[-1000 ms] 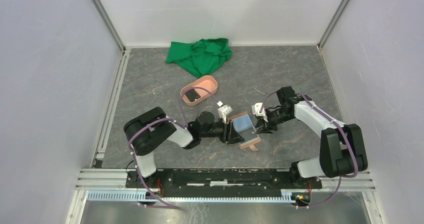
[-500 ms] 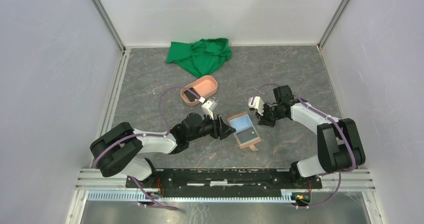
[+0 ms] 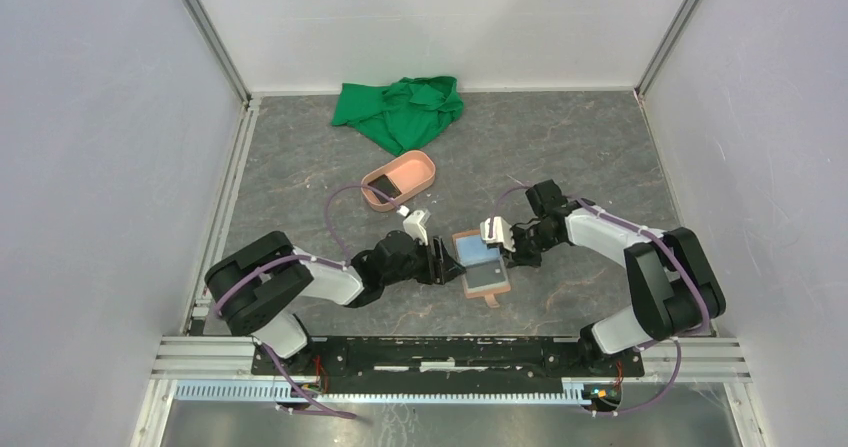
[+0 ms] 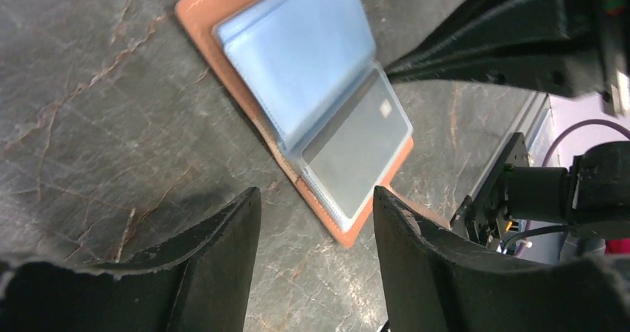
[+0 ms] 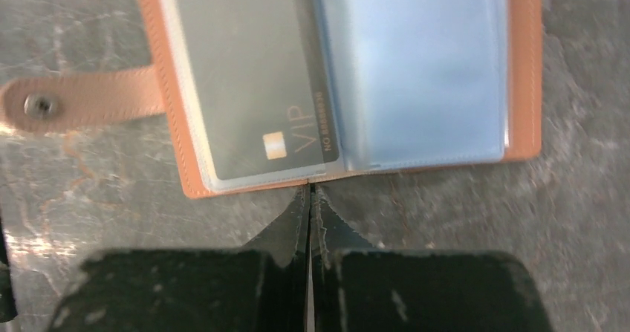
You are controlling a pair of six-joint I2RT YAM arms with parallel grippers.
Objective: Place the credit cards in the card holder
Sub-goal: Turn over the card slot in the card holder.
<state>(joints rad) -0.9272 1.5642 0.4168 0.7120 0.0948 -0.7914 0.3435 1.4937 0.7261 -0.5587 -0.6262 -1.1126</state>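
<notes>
**Grey counter, white walls: holder lying open**

Counter [image 3: 580, 147], marbled. Holder [image 5: 527, 64], tan, spread open at mid-counter, tab [image 5: 82, 102] toward the near edge. Grey card [image 5: 252, 87] sits in a clear sleeve on the tab half. Left tool [image 3: 443, 263]: jaws wide, empty, just beside the holder. Right tool [image 5: 308, 198]: jaws closed, tips at the holder's edge by the fold. Dark card [image 3: 385, 185] lies in the pink tray [image 3: 425, 172]. Green cloth [image 3: 400, 110] at the far wall.
</notes>
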